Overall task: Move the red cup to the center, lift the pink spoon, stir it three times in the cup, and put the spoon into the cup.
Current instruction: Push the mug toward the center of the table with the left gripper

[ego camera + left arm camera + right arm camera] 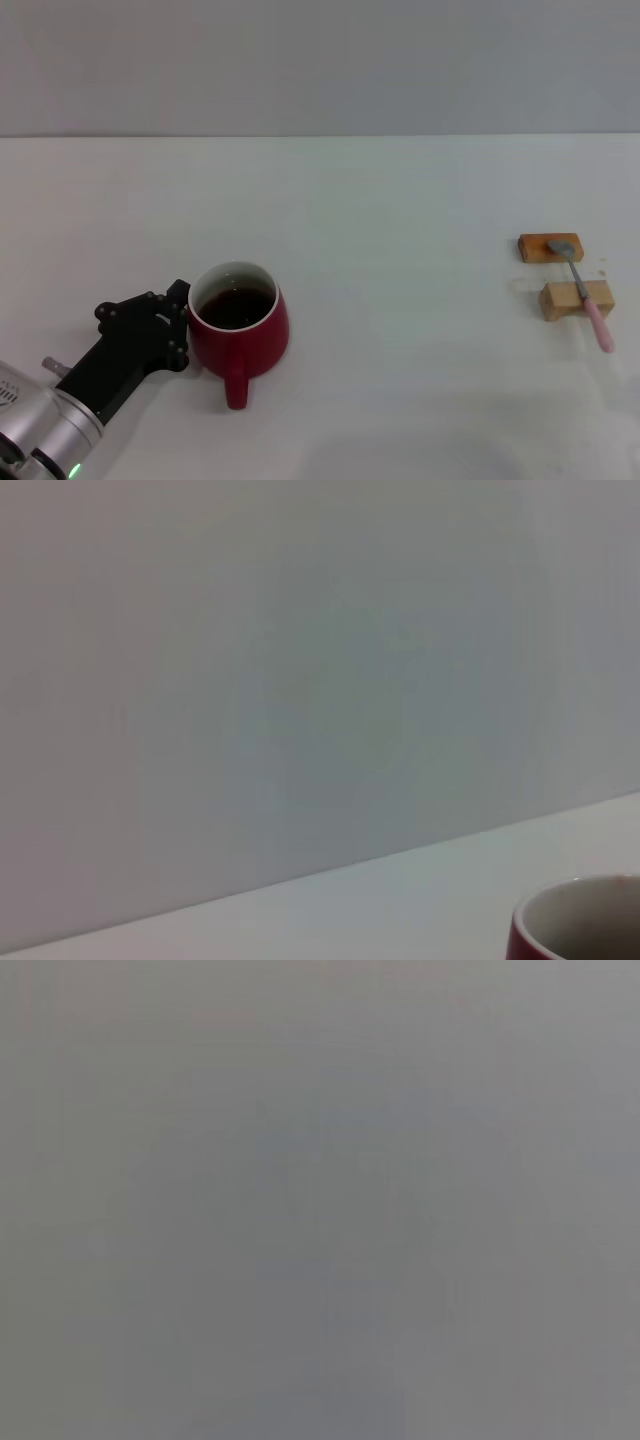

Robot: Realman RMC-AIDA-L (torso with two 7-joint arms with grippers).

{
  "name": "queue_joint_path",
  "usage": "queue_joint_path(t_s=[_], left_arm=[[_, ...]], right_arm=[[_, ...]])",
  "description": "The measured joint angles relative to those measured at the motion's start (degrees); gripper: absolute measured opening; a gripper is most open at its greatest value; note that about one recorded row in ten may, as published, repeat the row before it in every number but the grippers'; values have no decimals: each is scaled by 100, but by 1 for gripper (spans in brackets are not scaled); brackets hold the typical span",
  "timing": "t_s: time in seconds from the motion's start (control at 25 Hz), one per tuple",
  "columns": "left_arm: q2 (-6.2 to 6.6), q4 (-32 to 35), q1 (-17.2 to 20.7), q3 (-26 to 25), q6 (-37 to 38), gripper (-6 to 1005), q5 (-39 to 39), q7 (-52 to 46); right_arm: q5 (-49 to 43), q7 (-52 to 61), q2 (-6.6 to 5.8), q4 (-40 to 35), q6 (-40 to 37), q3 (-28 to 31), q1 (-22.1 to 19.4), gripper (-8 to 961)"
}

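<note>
The red cup [239, 328] sits against the left claw [178, 322] (grip state unclear).

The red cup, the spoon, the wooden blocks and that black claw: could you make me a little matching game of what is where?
Things:
1. red cup
2. pink spoon
3. two wooden blocks
4. left gripper

Places:
A. lying across both blocks
B. at the cup's side, on the table's left
C. on the table's right, one behind the other
D. left of centre, holding dark liquid, handle toward the robot

Pairs: 1-D, 2-A, 3-C, 4-B
</note>
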Motion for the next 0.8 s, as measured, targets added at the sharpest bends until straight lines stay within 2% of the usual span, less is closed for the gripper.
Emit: queue_joint_path(t_s=[0.28,0.48,0.8], left_arm=[[-8,-126,-31,68,-5,-2,7,3],[-17,-297,-110,298,-98,-2,9,4],[-17,-253,-120,329,-119,-2,-5,55]], right_arm=[[-6,17,0,-68,26,-7,-8,735],[-21,27,-4,-73,49,-15,10,734],[-33,30,-8,-77,80,-20,4,734]])
